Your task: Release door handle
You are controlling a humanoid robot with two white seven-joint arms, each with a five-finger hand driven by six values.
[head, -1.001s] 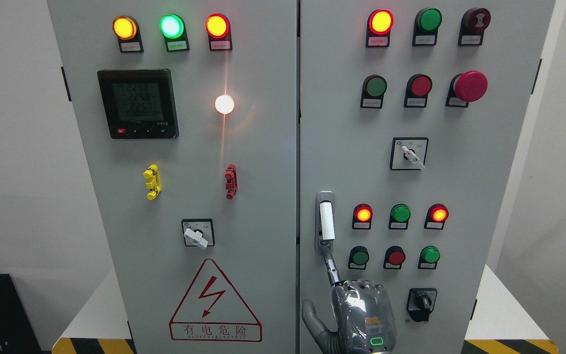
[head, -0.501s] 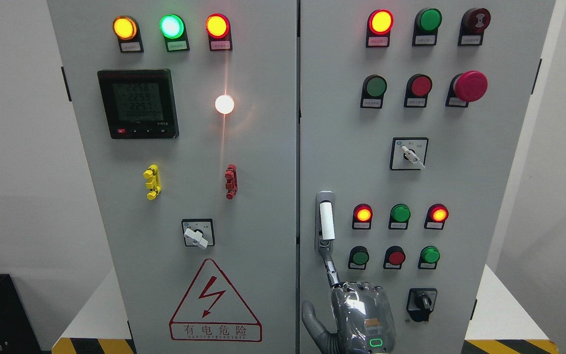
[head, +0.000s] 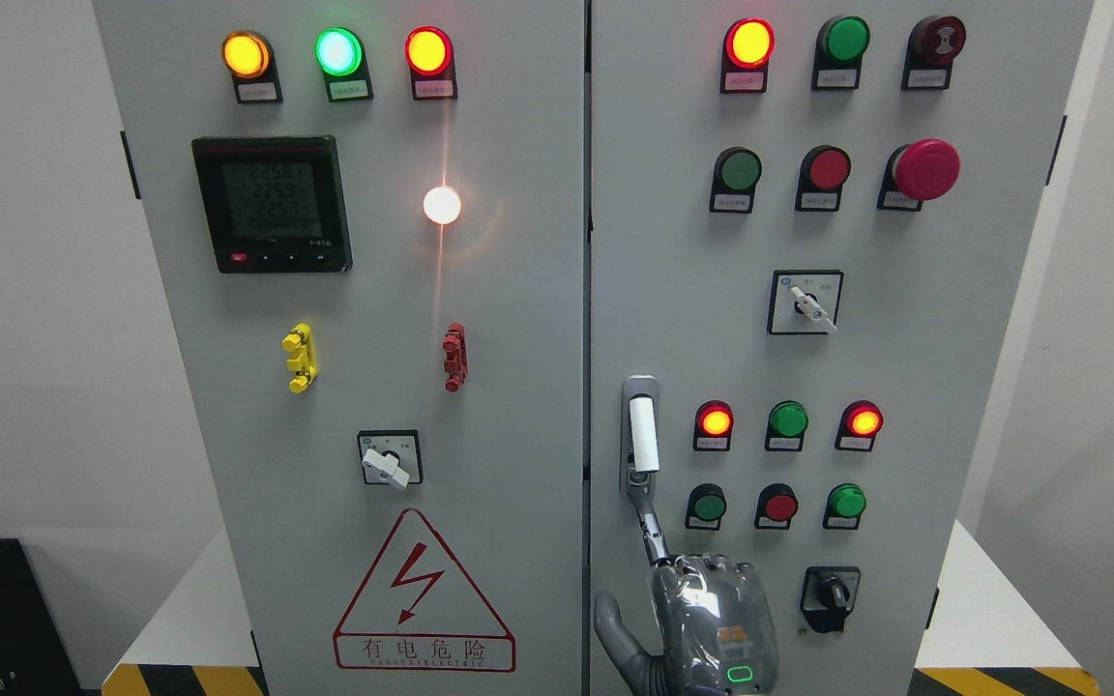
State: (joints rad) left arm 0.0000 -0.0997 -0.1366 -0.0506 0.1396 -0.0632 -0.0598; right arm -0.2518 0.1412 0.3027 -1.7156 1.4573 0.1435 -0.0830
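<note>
Noting our right hand (head: 702,619), glossy translucent shell, one slim jointed finger (head: 652,527) extended touching base of white cylindrical door handle (head: 644,435); other fingers hidden; grasping nothing.

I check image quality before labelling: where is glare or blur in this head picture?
Head view: the round white lamp on the left grey cabinet door blooms, with a vertical streak above and below; the black digital meter reads slightly soft; the glossy silver robot hand below the white door handle shows a small highlight; elsewhere the light is even.
</note>
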